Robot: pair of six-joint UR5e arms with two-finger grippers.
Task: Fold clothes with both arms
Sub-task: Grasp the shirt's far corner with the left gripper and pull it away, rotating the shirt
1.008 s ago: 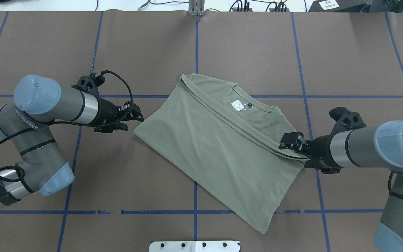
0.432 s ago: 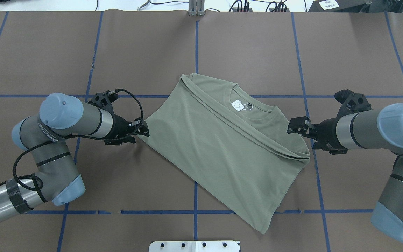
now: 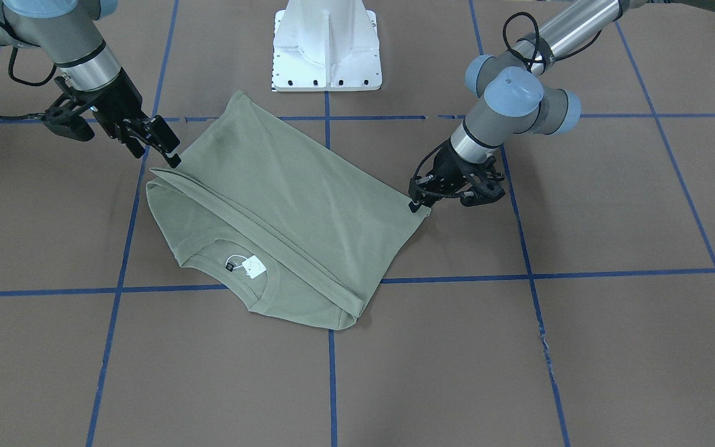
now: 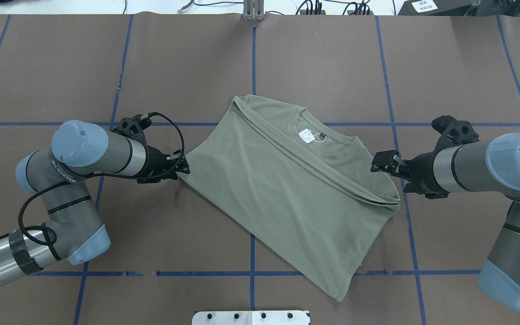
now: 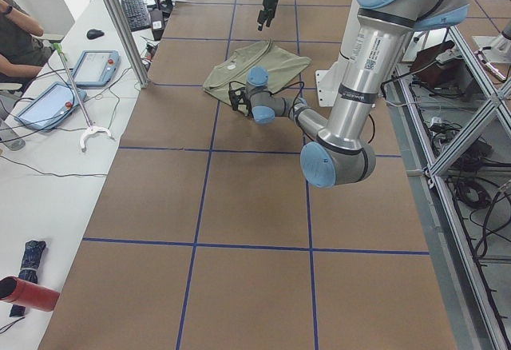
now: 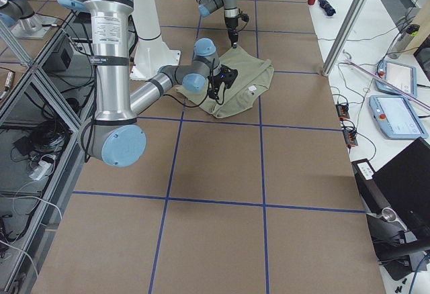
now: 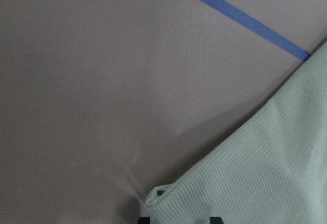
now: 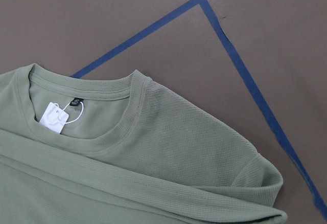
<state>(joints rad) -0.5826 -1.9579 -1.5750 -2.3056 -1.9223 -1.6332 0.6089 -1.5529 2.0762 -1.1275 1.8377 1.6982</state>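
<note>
The left hand (image 4: 182, 166) sits low on the desk (image 4: 332, 67), its jaw a little apart, straddling the left corner of the folded green shirt (image 4: 287, 189) without visibly pinching it. The right hand (image 4: 376, 162), spread wide and holding nothing, hovers just beside the shirt's shoulder edge. The shirt lies mid-desk with bare surface all round it.

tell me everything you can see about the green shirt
The sage-green ribbed knit shirt lies flat on the brown table, skewed to the blue grid lines. It is folded over itself, with a layered fold edge running diagonally just below the round neckline, where a white tag shows. The left gripper straddles one corner. The right gripper is open by the shoulder; contact there is unclear.
</note>
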